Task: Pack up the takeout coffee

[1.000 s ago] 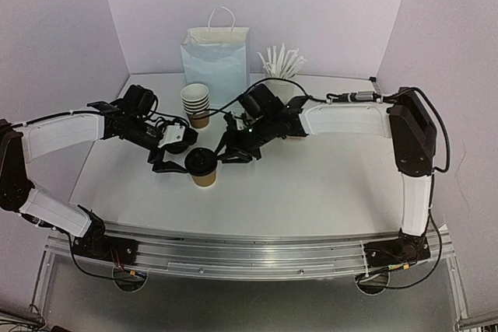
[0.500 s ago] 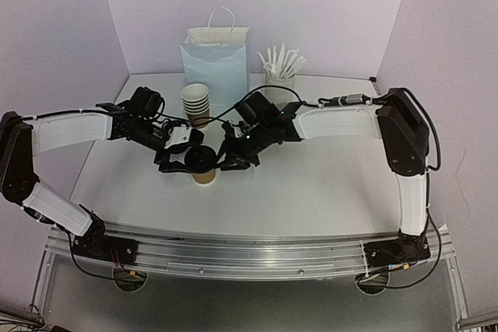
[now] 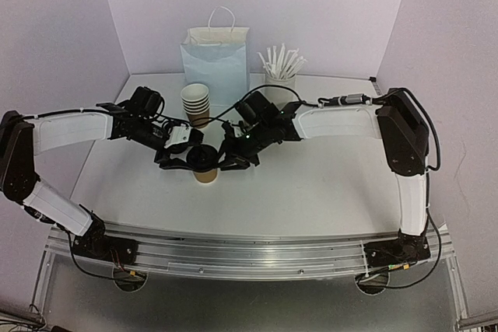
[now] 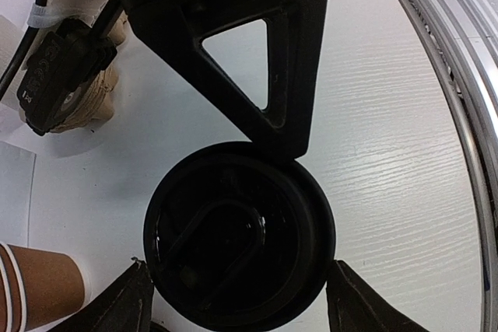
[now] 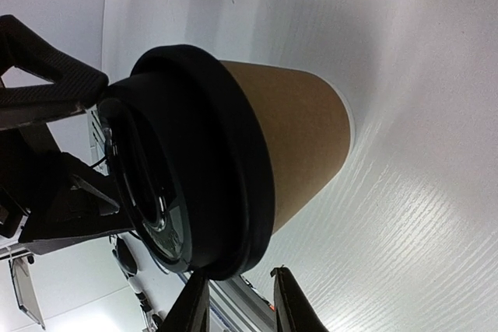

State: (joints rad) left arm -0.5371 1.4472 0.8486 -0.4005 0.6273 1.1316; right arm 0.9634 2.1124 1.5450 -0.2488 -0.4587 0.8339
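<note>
A brown paper cup with a black lid on it stands upright mid-table. My left gripper reaches in from the left. In the left wrist view its fingertips flank the lid close to the rim, jaws open. My right gripper comes from the right. Its jaws are a narrow gap apart, and the fingertips sit right at the lid's rim beside the cup wall. I cannot tell whether they pinch the rim. One right finger lies against the lid's edge.
A stack of brown cups stands just behind the two grippers. At the back wall are a white handled bag and a white cup of sticks. The metal rail runs along the near edge.
Both grippers have moved in on the lidded cup, the left from the left and the right from the right. The left jaws have narrowed around the lid. The cup has stayed put.
</note>
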